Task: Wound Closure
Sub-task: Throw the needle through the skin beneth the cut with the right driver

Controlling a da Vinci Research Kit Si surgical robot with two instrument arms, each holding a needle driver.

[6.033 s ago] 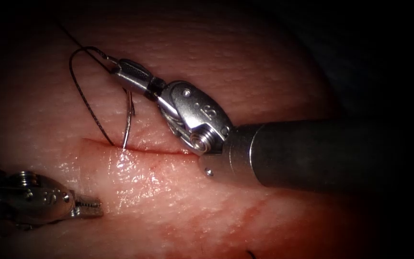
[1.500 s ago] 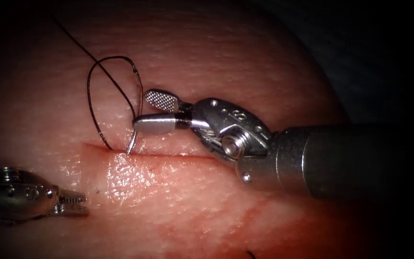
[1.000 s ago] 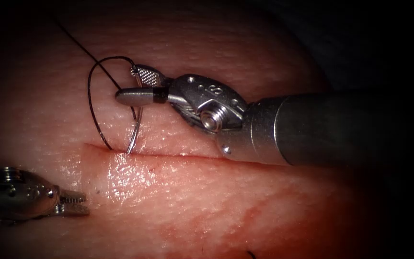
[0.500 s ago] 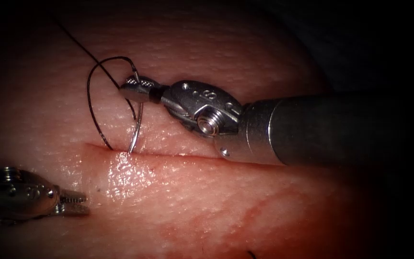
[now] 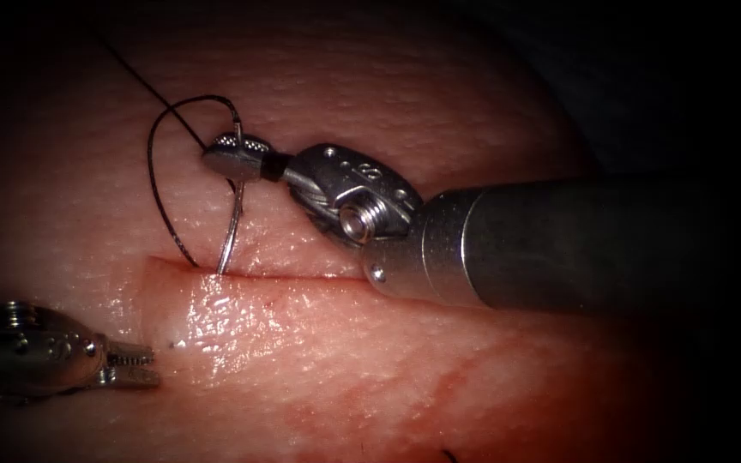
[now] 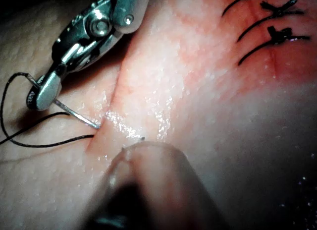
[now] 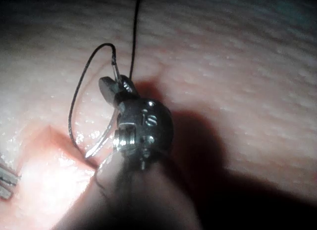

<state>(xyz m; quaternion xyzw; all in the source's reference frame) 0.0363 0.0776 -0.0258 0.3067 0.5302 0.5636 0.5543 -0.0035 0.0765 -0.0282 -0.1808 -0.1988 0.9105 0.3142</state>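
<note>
The right arm's silver two-jawed needle driver (image 5: 235,159) has its jaws pressed together on the thin curved steel needle (image 5: 231,225), gripping it near the tail end, where the thread joins. From that grip the needle runs down to the long horizontal cut (image 5: 302,276) in the pale pink pork-belly tissue (image 5: 405,103), and its point is sunk into the cut's lower edge, at centre-left of the endoscope view. The same clamp on the needle shows in the left wrist view (image 6: 40,93) and the right wrist view (image 7: 115,88).

The left arm's silver needle driver (image 5: 135,363) sits at the lower left of the endoscope view, below the cut. Its short serrated jaws stand slightly apart and hold nothing.

One dark thin thread (image 5: 154,184) loops from the needle's tail out to the left and down to the cut just left of the needle; a second stretch runs off toward the upper left. Patches of red fluid (image 5: 439,386) stain the tissue below the cut.

Counted: two tools, one needle, one thread, one open cut. The left wrist view shows three dark finished stitches (image 6: 267,34) with knotted ends farther along the tissue.
</note>
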